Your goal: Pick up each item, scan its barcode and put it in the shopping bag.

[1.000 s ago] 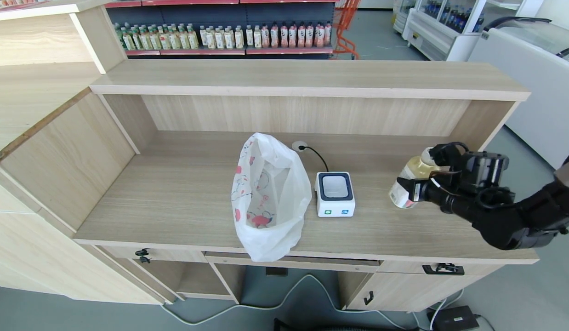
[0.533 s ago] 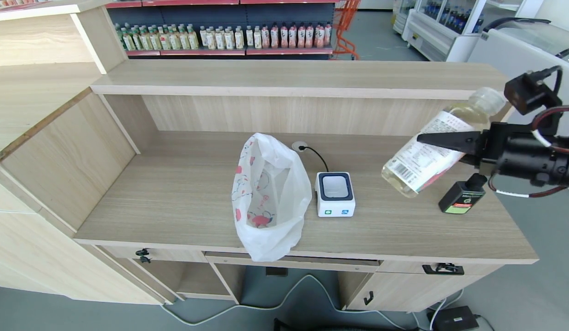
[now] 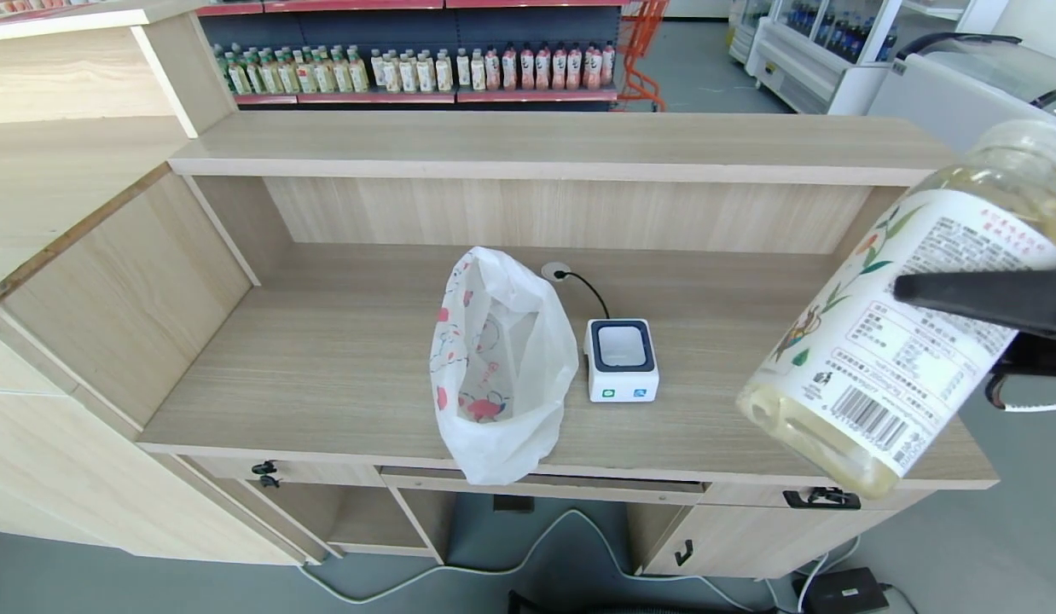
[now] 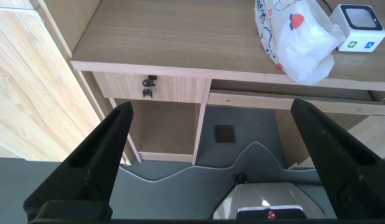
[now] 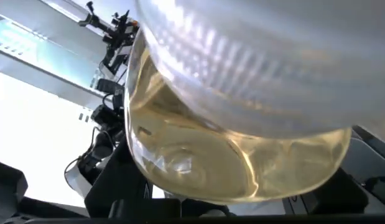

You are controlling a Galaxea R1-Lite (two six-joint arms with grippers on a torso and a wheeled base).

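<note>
1. Head view: the right gripper (image 3: pixel 916 311) pinched the tilted bottle (image 3: pixel 869 367) above the counter's (image 3: pixel 323 367) near-right corner. The scanner (image 3: pixel 622 358) and shopping bag (image 3: pixel 498 367) stood to its left, with bare wood between.
2. Left wrist view: the left gripper (image 4: pixel 212 109) hung spread — off the counter's near edge.
3. Right wrist view: the bottle's cap sat close.

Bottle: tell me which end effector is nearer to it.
Right. The right end effector is shut on the bottle, holding it tilted over the counter's right end. The left end effector hangs open in front of the counter's left side, well apart from the bottle.
</note>
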